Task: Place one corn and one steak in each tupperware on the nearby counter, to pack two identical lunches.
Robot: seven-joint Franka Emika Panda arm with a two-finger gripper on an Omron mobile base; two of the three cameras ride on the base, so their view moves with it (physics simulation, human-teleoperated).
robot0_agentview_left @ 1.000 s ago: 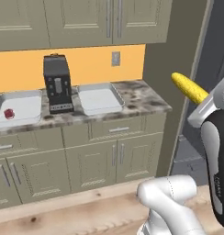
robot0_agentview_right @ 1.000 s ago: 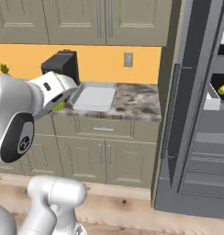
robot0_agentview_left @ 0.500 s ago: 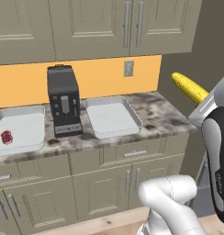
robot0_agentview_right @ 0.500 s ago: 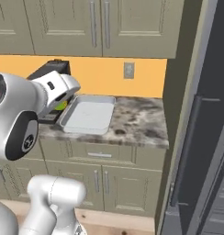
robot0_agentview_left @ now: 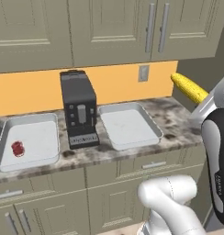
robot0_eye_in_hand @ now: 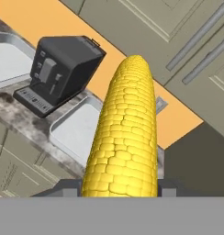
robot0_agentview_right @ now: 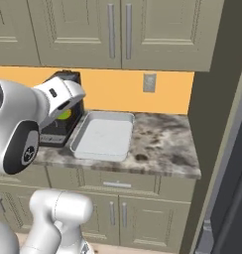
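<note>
One cob of corn (robot0_agentview_left: 189, 88) is clamped in the gripper (robot0_eye_in_hand: 119, 188), held up in the air off the counter's (robot0_agentview_left: 178, 120) right end, its tip pointing toward the orange wall. From the hand camera the cob (robot0_eye_in_hand: 124, 133) runs straight out between the jaws, yellow kernels filling the middle of the view.

Two tupperware trays lie flat on the counter. The right tray (robot0_agentview_left: 129, 125) sits toward the counter's right end, with nothing inside it. The left tray (robot0_agentview_left: 29, 140) sits toward the left end and holds one small red steak (robot0_agentview_left: 18, 148) near its left side. I see no corn in either tray.

One black coffee machine (robot0_agentview_left: 79, 108) stands upright between the two trays, just beside each, its back near the wall. From the right base camera, the same machine (robot0_agentview_right: 60, 126) is partly hidden behind the arm, with the right tray (robot0_agentview_right: 102, 135) beside it.

One wall outlet (robot0_agentview_left: 143, 73) sits on the orange backsplash above the right tray.
</note>
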